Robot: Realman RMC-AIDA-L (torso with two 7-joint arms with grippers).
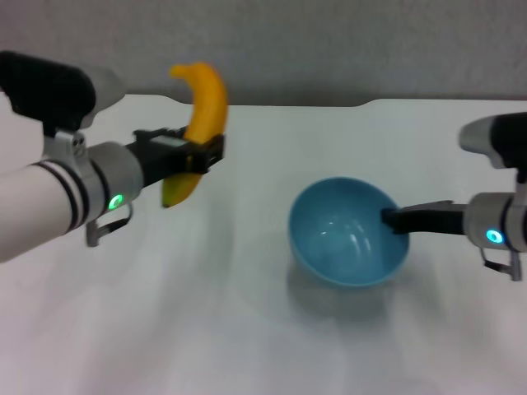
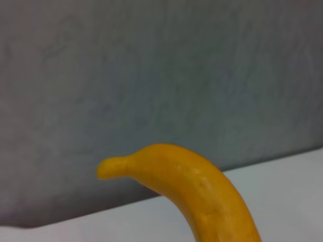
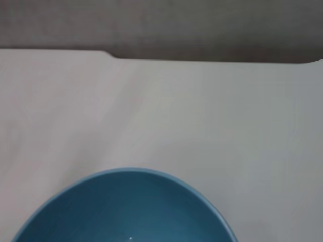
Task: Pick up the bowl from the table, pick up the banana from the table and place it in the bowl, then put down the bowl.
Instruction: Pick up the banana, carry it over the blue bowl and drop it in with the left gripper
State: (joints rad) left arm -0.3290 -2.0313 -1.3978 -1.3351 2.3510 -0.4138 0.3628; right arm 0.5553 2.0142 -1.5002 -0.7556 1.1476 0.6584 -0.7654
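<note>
L gripper [image 1: 198, 156] is up off the table [image 1: 247, 329], its dark fingers pinching the banana [image 1: 200, 123] at about mid-length. Banana stands near upright btwn the fingers: one end curls up above them, the other pokes out below. In the L wrist view the banana [image 2: 202, 196] rises against the grey wall, tip curling over.

R gripper [image 1: 394, 219] has its fingers clamped on the bowl [image 1: 350, 232] at the rim nearest the R arm. Bowl is tilted, mouth facing the camera, and prob. lifted clear of the table, judging by the shadow under it, though contact can't be ruled out. The bowl has nothing in it. R wrist view shows the bowl [image 3: 131, 212] rim just beyond the fingers, table notch farther off.
</note>
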